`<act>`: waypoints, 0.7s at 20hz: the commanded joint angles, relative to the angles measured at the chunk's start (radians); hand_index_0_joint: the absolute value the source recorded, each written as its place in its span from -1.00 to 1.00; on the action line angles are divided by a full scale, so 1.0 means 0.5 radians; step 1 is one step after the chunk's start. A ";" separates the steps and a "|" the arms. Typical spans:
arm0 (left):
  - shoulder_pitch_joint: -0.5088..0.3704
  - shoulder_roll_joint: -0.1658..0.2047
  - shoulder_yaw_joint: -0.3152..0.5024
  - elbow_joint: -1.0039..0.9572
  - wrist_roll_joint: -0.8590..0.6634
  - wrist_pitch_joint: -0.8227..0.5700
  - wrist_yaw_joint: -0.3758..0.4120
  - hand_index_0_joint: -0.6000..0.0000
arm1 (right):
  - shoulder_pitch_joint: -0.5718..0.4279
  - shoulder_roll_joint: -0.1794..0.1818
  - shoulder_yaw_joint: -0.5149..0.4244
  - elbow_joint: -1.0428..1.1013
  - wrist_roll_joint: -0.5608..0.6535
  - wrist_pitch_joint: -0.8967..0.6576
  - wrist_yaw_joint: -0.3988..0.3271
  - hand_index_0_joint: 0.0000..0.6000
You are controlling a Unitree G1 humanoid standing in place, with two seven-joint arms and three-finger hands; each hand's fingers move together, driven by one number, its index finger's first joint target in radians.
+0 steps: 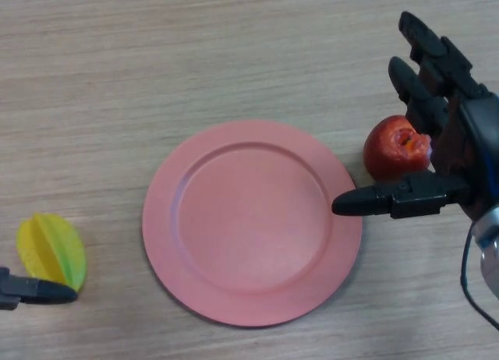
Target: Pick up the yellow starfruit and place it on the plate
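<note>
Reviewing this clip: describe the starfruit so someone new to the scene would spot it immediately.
Start at the big pink plate in the middle of the wooden table, then look toward its lower left. The starfruit lies there on the table, off the plate, just above the left hand. It is ridged and yellow-green, unlike the round red fruit beside the right hand.

Table (pixel 195 56): pale wood-grain laminate, matt. Plate (pixel 252 221): pink, smooth, plastic-looking, satin sheen. Starfruit (pixel 51 249) at 8 o'clock: yellow-green, smooth, slightly glossy. Red fruit (pixel 394 148) at 2 o'clock: shiny skin. My right hand (pixel 456 153): black matt plastic.
</note>
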 commanded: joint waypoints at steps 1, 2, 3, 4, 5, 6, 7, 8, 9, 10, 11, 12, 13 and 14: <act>0.005 0.114 0.208 0.009 0.101 -0.390 0.024 1.00 | -0.072 -0.012 -0.042 -0.105 -0.014 -0.250 -0.054 -1.00; 0.008 0.129 0.210 0.096 0.195 -0.482 0.052 1.00 | -0.068 -0.014 -0.044 -0.111 -0.009 -0.236 -0.054 -1.00; 0.007 0.145 0.211 0.159 0.267 -0.543 0.084 1.00 | -0.071 -0.014 -0.046 -0.111 -0.005 -0.233 -0.055 -1.00; 0.007 0.161 0.212 0.226 0.316 -0.591 0.118 1.00 | -0.069 -0.012 -0.046 -0.108 0.002 -0.236 -0.058 -1.00; 0.004 0.169 0.209 0.258 0.334 -0.606 0.141 1.00 | -0.067 -0.010 -0.046 -0.105 0.012 -0.238 -0.061 -1.00; 0.002 0.180 0.201 0.296 0.364 -0.622 0.169 1.00 | -0.068 -0.010 -0.051 -0.106 0.026 -0.235 -0.066 -1.00; 0.001 0.180 0.180 0.326 0.380 -0.617 0.181 1.00 | -0.063 -0.012 -0.054 -0.106 0.030 -0.244 -0.068 -1.00; -0.009 0.191 0.143 0.390 0.423 -0.623 0.210 1.00 | -0.049 -0.016 -0.051 -0.100 0.023 -0.264 -0.064 -1.00; -0.024 0.201 0.121 0.432 0.433 -0.624 0.235 1.00 | -0.050 -0.016 -0.052 -0.096 0.023 -0.261 -0.065 -1.00; -0.054 0.219 0.075 0.504 0.432 -0.618 0.287 1.00 | -0.048 -0.013 -0.062 -0.102 0.041 -0.252 -0.071 -1.00; -0.065 0.229 0.052 0.531 0.423 -0.607 0.305 1.00 | -0.045 -0.016 -0.067 -0.106 0.049 -0.248 -0.072 -1.00; -0.082 0.242 0.015 0.574 0.423 -0.599 0.350 1.00 | -0.035 -0.023 -0.072 -0.107 0.050 -0.253 -0.071 -1.00; -0.091 0.251 0.000 0.602 0.430 -0.606 0.377 1.00 | -0.034 -0.024 -0.076 -0.108 0.050 -0.254 -0.074 -1.00; -0.108 0.268 -0.026 0.660 0.448 -0.627 0.425 1.00 | -0.032 -0.026 -0.080 -0.110 0.053 -0.260 -0.079 -1.00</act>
